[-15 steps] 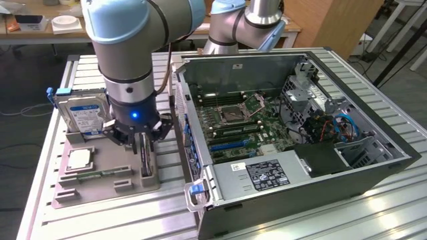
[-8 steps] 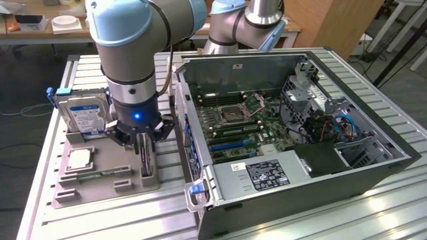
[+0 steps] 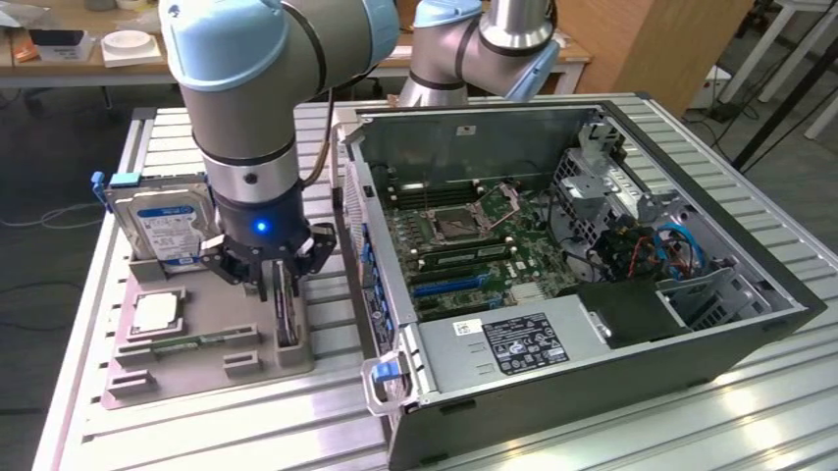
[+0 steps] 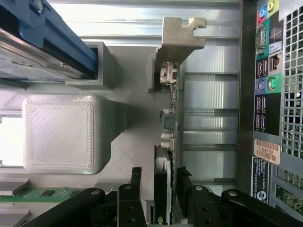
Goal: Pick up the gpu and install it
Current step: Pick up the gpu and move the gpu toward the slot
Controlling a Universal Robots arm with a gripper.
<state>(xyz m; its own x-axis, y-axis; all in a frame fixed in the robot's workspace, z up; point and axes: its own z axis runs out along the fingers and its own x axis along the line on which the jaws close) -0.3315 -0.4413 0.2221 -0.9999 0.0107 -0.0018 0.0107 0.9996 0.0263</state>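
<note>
The gpu [image 3: 286, 322] stands on edge in a slot of the grey holder [image 3: 171, 378], at the exterior view's left beside the computer case. In the wrist view the gpu [image 4: 166, 137] is a thin card seen edge-on, with its silver bracket [image 4: 182, 35] at the far end. My gripper [image 3: 278, 285] is lowered over the card. Its jaws stand open, one black finger [image 4: 135, 189] on each side of the card's near end, with small gaps to it. The gripper [image 4: 161, 198] holds nothing.
The open computer case [image 3: 694, 368] lies on the table with its motherboard [image 3: 472, 245] exposed; its port panel [image 4: 265, 94] is close beside the card. The holder also carries a hard drive [image 3: 164, 226], a processor [image 3: 155, 312] and a green memory stick [image 3: 196, 341].
</note>
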